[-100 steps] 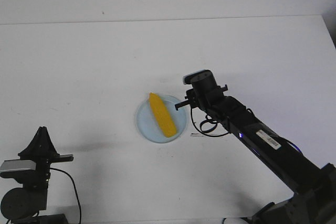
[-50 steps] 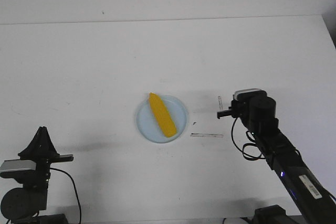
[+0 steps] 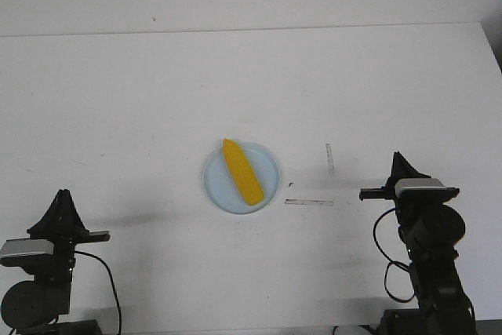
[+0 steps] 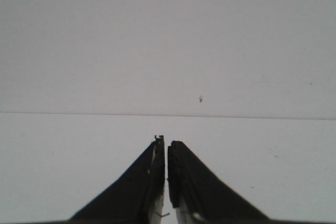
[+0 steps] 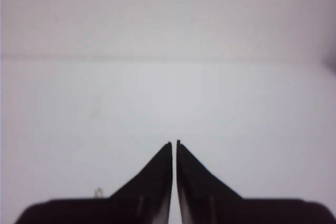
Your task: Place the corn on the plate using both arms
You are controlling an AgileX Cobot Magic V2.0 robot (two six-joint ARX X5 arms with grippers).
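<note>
The yellow corn [image 3: 241,172] lies diagonally on the pale blue plate [image 3: 268,193] in the middle of the white table, in the front view. My left gripper [image 3: 62,193] is folded back at the near left edge, far from the plate, shut and empty; the left wrist view shows its tips [image 4: 166,140] together over bare table. At the near right my right gripper [image 3: 397,156] is also drawn back, well right of the plate, and its tips [image 5: 174,142] are closed with nothing between them. Neither wrist view shows the corn or the plate.
Two short thin strips lie on the table right of the plate, one flat [image 3: 309,202] and one upright in the picture [image 3: 329,159]. The table's far edge [image 3: 251,30] meets a white wall.
My right arm has pulled back from beside the plate to the near right edge and folded down. The corn stays on the plate. My left arm has not moved.
</note>
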